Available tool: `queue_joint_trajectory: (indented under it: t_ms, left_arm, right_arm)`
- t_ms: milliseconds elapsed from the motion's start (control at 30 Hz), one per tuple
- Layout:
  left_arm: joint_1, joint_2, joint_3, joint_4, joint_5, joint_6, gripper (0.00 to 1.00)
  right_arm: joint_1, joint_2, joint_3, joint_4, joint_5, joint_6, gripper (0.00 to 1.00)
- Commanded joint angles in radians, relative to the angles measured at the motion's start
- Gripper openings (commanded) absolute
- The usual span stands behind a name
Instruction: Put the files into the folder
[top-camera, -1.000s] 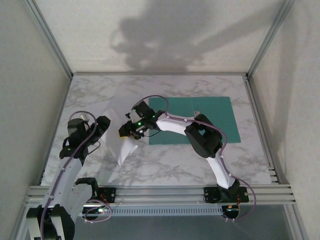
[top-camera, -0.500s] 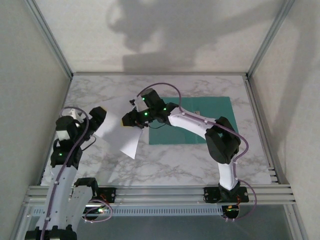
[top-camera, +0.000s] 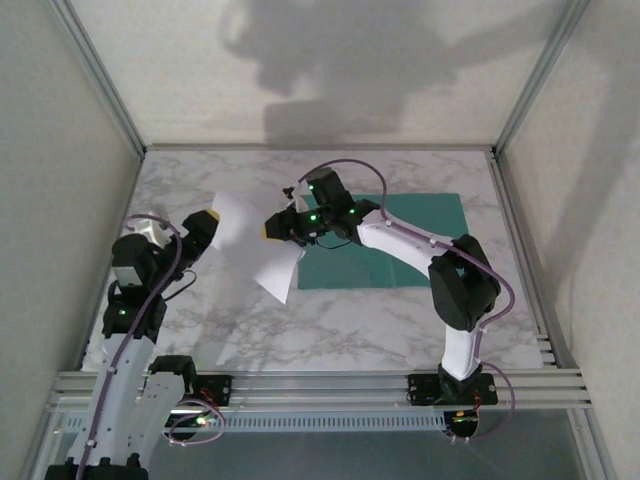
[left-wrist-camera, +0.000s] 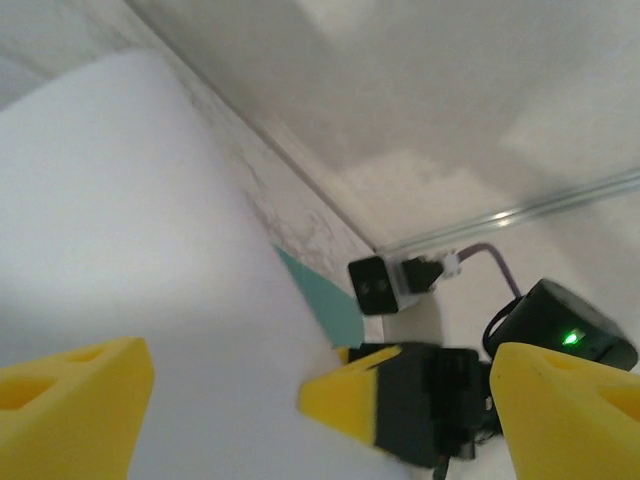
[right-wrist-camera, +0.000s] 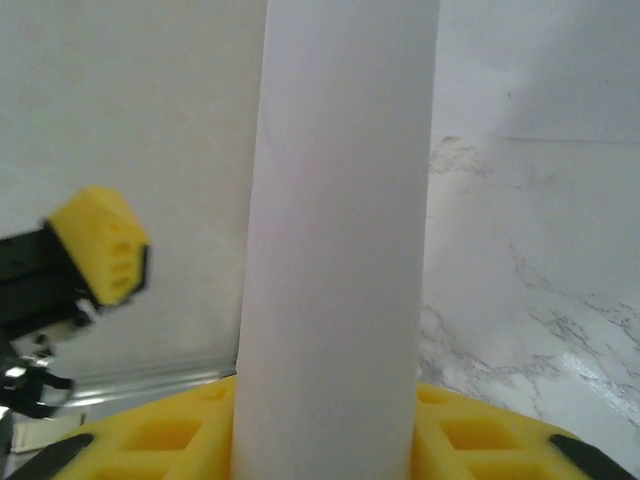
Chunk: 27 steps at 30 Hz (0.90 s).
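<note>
A white paper sheet (top-camera: 255, 240) hangs curled above the table, left of the open teal folder (top-camera: 410, 245). My right gripper (top-camera: 275, 228) is shut on the sheet's right part, and in the right wrist view the paper (right-wrist-camera: 340, 230) rises as a band from between the yellow jaws of that gripper (right-wrist-camera: 335, 425). My left gripper (top-camera: 205, 225) is at the sheet's left edge. Its fingers stand wide apart in the left wrist view (left-wrist-camera: 320, 410), with the sheet (left-wrist-camera: 130, 240) spread between them. A sliver of the folder (left-wrist-camera: 325, 300) shows past the paper.
The marble tabletop (top-camera: 330, 330) is ringed by an aluminium frame with grey walls on the left, right and back. A rail (top-camera: 320, 385) with both arm bases runs along the near edge. The folder lies flat at centre right.
The right gripper has carried the sheet up and to the right, toward the folder's left edge. The left gripper followed up along the sheet's left edge.
</note>
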<state>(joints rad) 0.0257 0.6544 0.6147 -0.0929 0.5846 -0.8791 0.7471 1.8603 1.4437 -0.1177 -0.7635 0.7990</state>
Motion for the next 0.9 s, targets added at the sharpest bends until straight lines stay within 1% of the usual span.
queue_joint_trajectory:
  t_ms: [0,100,200,267,333,367,433,500,600,767,867]
  left_arm:
    - [-0.069,0.003,-0.039,0.157,0.000,-0.033,0.88]
    - [-0.156,0.018,-0.079,0.269,-0.044,-0.035,0.88]
    - [-0.218,0.041,-0.106,0.356,-0.084,-0.023,0.88]
    - [-0.237,0.055,-0.128,0.423,-0.085,-0.029,0.88]
    - [-0.240,0.076,-0.131,0.459,-0.062,-0.058,0.89]
    - [-0.241,0.099,-0.126,0.472,-0.044,-0.076,0.89]
    - [-0.251,0.130,-0.137,0.548,-0.018,-0.135,0.88]
    - [-0.272,0.139,-0.154,0.627,-0.030,-0.169,0.89]
    - [-0.291,0.164,-0.139,0.641,-0.044,-0.162,0.90]
    - [-0.320,0.232,-0.141,0.737,-0.029,-0.212,0.88]
    - [-0.342,0.269,-0.128,0.755,-0.028,-0.221,0.86]
  right_arm:
    - [-0.046,-0.074,-0.018,0.066,-0.021,0.033,0.39]
    - [-0.077,-0.114,-0.028,0.075,-0.013,0.043,0.39]
    - [-0.103,-0.156,-0.032,0.075,0.000,0.047,0.39]
    - [-0.117,-0.186,-0.037,0.072,0.012,0.046,0.39]
    - [-0.131,-0.212,-0.037,0.063,0.025,0.046,0.40]
    - [-0.136,-0.224,-0.033,0.055,0.030,0.046,0.41]
    - [-0.139,-0.242,-0.021,0.032,0.037,0.040,0.41]
    - [-0.141,-0.261,-0.017,0.028,0.045,0.039,0.41]
    - [-0.142,-0.285,-0.011,0.025,0.060,0.039,0.41]
    - [-0.142,-0.307,-0.005,0.040,0.068,0.053,0.41]
    - [-0.141,-0.318,-0.023,0.082,0.064,0.079,0.41]
